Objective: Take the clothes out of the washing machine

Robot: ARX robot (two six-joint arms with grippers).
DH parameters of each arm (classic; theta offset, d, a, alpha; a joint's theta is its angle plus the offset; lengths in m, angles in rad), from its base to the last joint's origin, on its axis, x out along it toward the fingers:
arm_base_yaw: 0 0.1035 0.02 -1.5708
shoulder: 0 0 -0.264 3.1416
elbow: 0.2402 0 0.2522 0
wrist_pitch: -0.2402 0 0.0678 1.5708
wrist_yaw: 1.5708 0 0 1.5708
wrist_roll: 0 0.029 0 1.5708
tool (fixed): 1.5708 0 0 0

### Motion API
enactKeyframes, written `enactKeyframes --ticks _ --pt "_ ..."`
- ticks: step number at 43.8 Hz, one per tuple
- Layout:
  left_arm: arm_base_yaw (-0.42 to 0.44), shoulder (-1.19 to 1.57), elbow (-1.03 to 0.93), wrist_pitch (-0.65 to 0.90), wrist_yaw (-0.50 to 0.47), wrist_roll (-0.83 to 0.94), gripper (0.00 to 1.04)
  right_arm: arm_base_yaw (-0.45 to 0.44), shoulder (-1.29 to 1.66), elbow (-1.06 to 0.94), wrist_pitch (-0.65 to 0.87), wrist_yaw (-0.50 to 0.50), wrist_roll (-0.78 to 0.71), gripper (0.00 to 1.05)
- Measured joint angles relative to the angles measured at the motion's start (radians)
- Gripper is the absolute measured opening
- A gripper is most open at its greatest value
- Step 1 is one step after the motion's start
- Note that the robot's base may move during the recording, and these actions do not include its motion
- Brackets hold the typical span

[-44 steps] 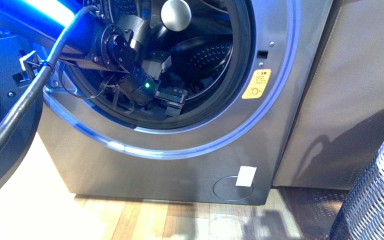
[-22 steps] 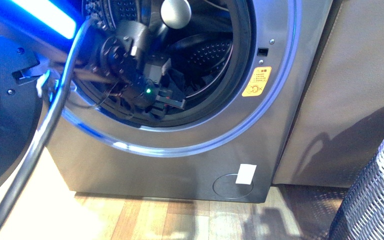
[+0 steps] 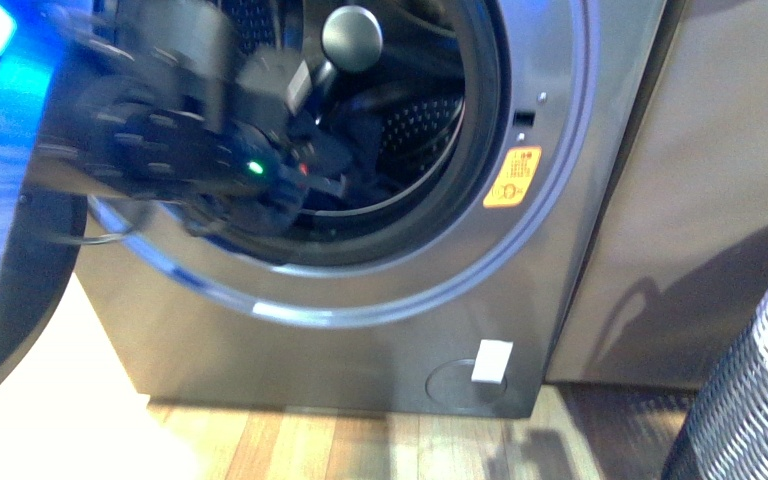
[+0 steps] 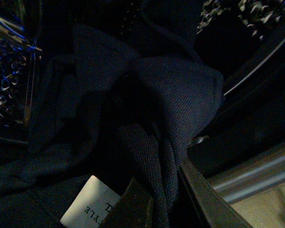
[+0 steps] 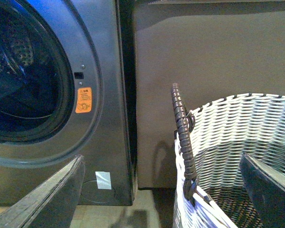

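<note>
some soft navy-blue fabric clothes [image 4: 171, 95] are hanging clamped in the left gripper [image 4: 156, 209] inside the grey metallic washing machine [image 3: 360, 340] for pulling out, while the right gripper [image 5: 161, 159] is hovering agape outside it.

Dim L-wrist view, motion-blurred front, blue glare

i see dark navy clothes [image 4: 175, 95], a grey washing machine [image 3: 360, 340] with a yellow-orange sticker [image 3: 512, 177], and a white-grey woven basket [image 5: 237, 128].

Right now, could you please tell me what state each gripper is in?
Left gripper: closed, holding the dark clothes.
Right gripper: open, holding nothing.
</note>
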Motion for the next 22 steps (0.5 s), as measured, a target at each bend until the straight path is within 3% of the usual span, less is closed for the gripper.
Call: enactKeyframes --ticks 22 --pt "0.055 -0.528 -0.392 0.159 0.156 -0.002 0.1 0.0 0.0 0.0 0.0 0.0 0.0 0.97"
